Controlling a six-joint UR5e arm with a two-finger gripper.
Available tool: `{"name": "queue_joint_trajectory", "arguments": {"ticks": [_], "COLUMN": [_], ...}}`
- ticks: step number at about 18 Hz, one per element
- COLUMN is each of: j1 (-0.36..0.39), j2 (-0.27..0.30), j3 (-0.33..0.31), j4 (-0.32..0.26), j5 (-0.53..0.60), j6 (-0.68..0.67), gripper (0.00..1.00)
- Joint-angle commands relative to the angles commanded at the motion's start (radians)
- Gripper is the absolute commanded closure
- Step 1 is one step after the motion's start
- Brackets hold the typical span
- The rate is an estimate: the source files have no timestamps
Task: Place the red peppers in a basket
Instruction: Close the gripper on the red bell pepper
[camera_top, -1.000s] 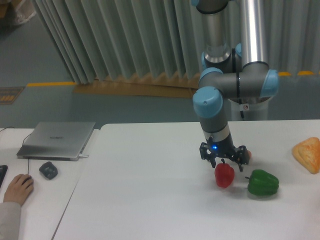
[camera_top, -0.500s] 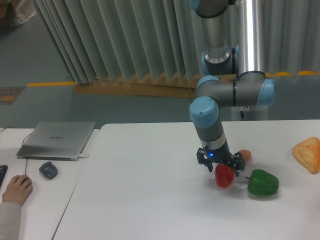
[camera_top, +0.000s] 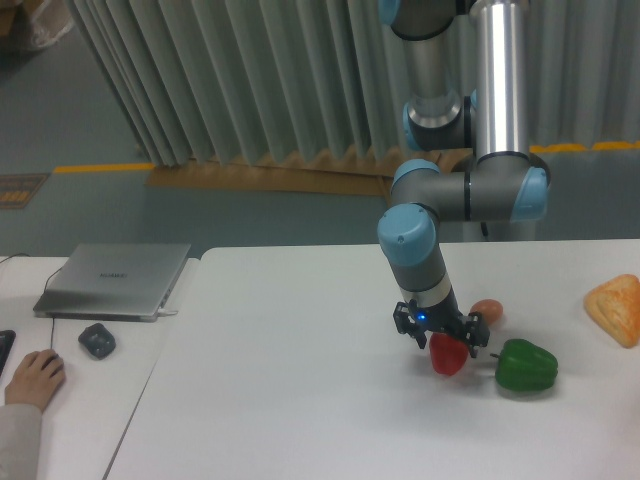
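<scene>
The red pepper (camera_top: 449, 356) sits on the white table (camera_top: 300, 400), right of centre. My gripper (camera_top: 447, 344) is lowered straight onto it, its dark fingers straddling the pepper's top so that only the lower part shows. The view does not reveal whether the fingers press on the pepper. No basket is in view.
A green bell pepper (camera_top: 525, 366) lies just right of the red one. A small brownish-orange egg-shaped thing (camera_top: 487, 311) sits behind the gripper. An orange bread-like item (camera_top: 615, 308) is at the right edge. A laptop (camera_top: 115, 280), a mouse (camera_top: 97, 340) and a person's hand (camera_top: 32, 377) are on the left table.
The gripper has come down over the red pepper, from just above it to covering its top. The arm's wrist dropped lower. The pepper stayed in place.
</scene>
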Motion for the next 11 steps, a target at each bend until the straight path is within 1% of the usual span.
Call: {"name": "queue_joint_trajectory", "arguments": {"ticks": [1,6,9,11], "j1": [0.002,0.002,0.009,0.012], "j2": [0.005,0.017,0.041,0.051], "j3": [0.000,0.006,0.035,0.060], "j4": [-0.002,-0.005,-0.028,-0.061], "j5": [-0.006,-0.008,-0.035,-0.035], "j6": [0.002,0.011,0.017,0.040], "gripper": [0.51,0.51,0.51,0.51]}}
